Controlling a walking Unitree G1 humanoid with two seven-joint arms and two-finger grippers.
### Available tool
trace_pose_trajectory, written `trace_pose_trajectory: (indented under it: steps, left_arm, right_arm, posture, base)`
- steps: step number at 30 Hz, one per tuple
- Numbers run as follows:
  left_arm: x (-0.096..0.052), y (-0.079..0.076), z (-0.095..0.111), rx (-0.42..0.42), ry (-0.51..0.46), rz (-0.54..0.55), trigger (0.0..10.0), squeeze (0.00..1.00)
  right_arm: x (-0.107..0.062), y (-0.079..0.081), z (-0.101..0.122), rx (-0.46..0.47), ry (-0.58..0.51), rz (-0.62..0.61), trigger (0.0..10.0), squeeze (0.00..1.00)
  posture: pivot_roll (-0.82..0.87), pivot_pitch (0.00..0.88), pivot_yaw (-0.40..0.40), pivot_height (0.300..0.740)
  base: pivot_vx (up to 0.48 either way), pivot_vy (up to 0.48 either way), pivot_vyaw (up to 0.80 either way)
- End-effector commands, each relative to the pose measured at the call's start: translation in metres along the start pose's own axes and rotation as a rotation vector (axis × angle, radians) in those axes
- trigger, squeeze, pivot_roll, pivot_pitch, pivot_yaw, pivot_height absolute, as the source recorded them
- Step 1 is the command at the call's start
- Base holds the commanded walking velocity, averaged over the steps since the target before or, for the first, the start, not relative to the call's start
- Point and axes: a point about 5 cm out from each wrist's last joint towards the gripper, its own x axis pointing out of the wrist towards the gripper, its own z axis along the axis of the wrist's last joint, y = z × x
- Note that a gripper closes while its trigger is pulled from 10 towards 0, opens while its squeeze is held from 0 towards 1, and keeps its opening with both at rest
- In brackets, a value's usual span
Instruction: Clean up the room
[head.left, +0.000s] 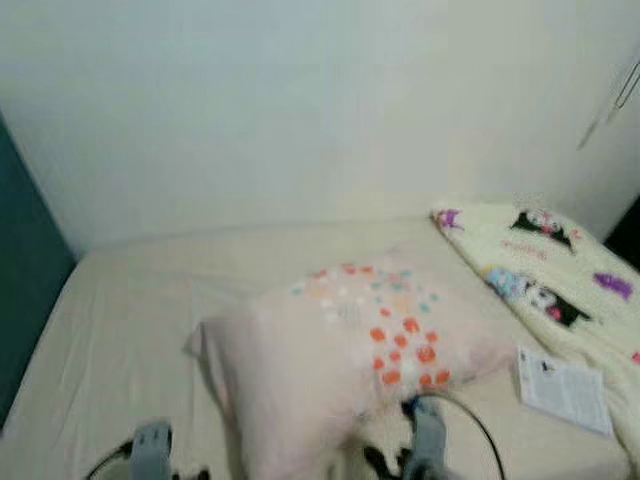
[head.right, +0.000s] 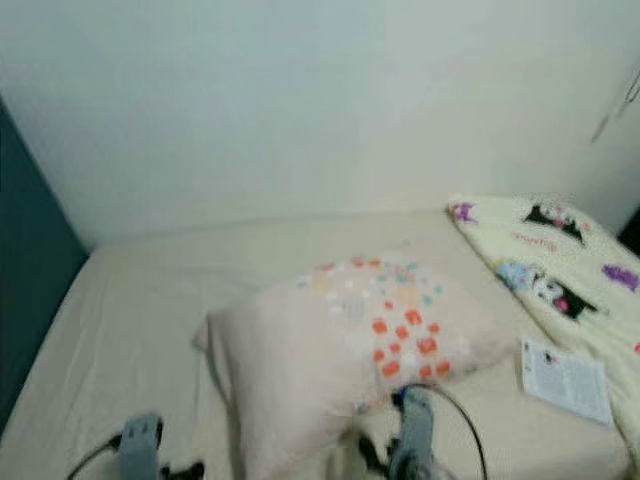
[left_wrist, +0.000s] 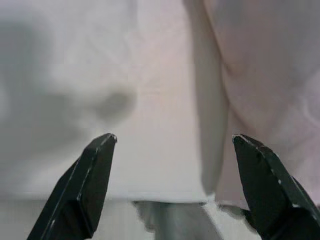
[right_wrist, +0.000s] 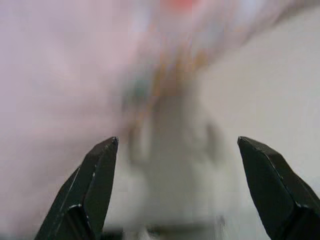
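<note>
Both tools, left (left_wrist: 172, 145) and right (right_wrist: 177, 145), fingers spread, flank the pillow (head.left: 345, 350) on the bed (head.left: 130, 300), seemingly poised to straighten it.

One pale pink pillow with orange and teal square dots (head.left: 350, 350), lying on one bed with a cream sheet (head.left: 130, 320). One cream blanket printed with black and purple cartoon figures (head.left: 560, 270). One white printed paper sheet (head.left: 565, 388). Two tools with spread black fingers: left tool (left_wrist: 172, 145), right tool (right_wrist: 177, 145).
</note>
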Motion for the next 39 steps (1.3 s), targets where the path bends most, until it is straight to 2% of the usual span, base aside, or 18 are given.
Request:
trace_pose_trajectory:
  steps: [1, 2, 9, 17, 20, 23, 24, 25, 27, 32, 39]
  left_arm:
    - [-0.002, 0.002, -0.012, 0.002, 0.042, 0.017, 10.0, 0.00]
    - [-0.003, 0.003, -0.012, -0.023, 0.040, 0.020, 10.0, 0.00]
    - [-0.003, 0.004, -0.014, -0.034, 0.050, 0.023, 10.0, 0.00]
    - [-0.004, 0.005, -0.017, -0.032, 0.060, 0.034, 10.0, 0.00]
    - [-0.004, 0.006, -0.018, -0.023, 0.067, 0.037, 10.0, 0.00]
    - [-0.005, 0.008, -0.017, -0.015, 0.064, 0.041, 10.0, 0.00]
    - [-0.005, 0.008, -0.017, -0.015, 0.064, 0.041, 10.0, 0.00]
    - [-0.005, 0.010, -0.015, -0.014, 0.057, 0.042, 10.0, 0.00]
    - [-0.005, 0.011, -0.014, -0.014, 0.053, 0.043, 10.0, 0.00]
    - [-0.006, 0.019, -0.008, -0.011, 0.029, 0.053, 10.0, 0.00]
    - [-0.008, 0.024, -0.008, 0.008, 0.032, 0.062, 10.0, 0.00]
  right_arm:
    - [-0.003, -0.010, 0.003, 0.046, -0.033, -0.032, 10.0, 0.00]
    - [-0.003, -0.010, 0.008, 0.054, -0.051, -0.033, 10.0, 0.00]
    - [-0.002, -0.010, 0.029, 0.079, -0.122, -0.034, 10.0, 0.00]
    - [-0.001, -0.007, 0.033, 0.086, -0.141, -0.025, 10.0, 0.00]
    - [0.000, -0.006, 0.041, 0.135, -0.175, -0.021, 10.0, 0.00]
    - [-0.002, -0.009, 0.057, 0.236, -0.242, -0.025, 10.0, 0.00]
    - [-0.002, -0.009, 0.057, 0.236, -0.242, -0.025, 10.0, 0.00]
    - [-0.003, -0.011, 0.068, 0.276, -0.277, -0.027, 10.0, 0.00]
    - [-0.004, -0.012, 0.075, 0.301, -0.301, -0.028, 10.0, 0.00]
    - [-0.007, -0.013, 0.103, 0.283, -0.351, -0.042, 10.0, 0.00]
    - [-0.011, -0.018, 0.114, 0.318, -0.404, -0.046, 10.0, 0.00]
  posture:
    - [-0.08, 0.000, -0.038, 0.740]
    - [-0.08, 0.000, -0.038, 0.740]
    - [-0.08, 0.000, -0.034, 0.740]
    - [-0.08, 0.000, -0.032, 0.740]
    - [-0.08, 0.000, -0.029, 0.740]
    - [-0.07, 0.000, -0.025, 0.740]
    - [-0.07, 0.000, -0.025, 0.740]
    - [-0.06, 0.000, -0.021, 0.740]
    - [-0.06, 0.000, -0.021, 0.740]
    - [-0.05, 0.000, -0.019, 0.731]
    - [-0.03, 0.000, -0.011, 0.721]
  base:
    - [0.000, -0.472, 0.00]
    - [0.000, 0.000, 0.00]
    - [0.000, 0.000, 0.00]
    - [0.000, 0.000, 0.00]
    - [0.000, 0.000, 0.00]
    - [0.000, 0.000, 0.00]
    - [0.000, 0.000, 0.00]
    - [0.000, 0.000, 0.00]
    - [0.000, 0.000, 0.00]
    - [0.000, 0.000, 0.00]
    - [0.000, 0.000, 0.00]
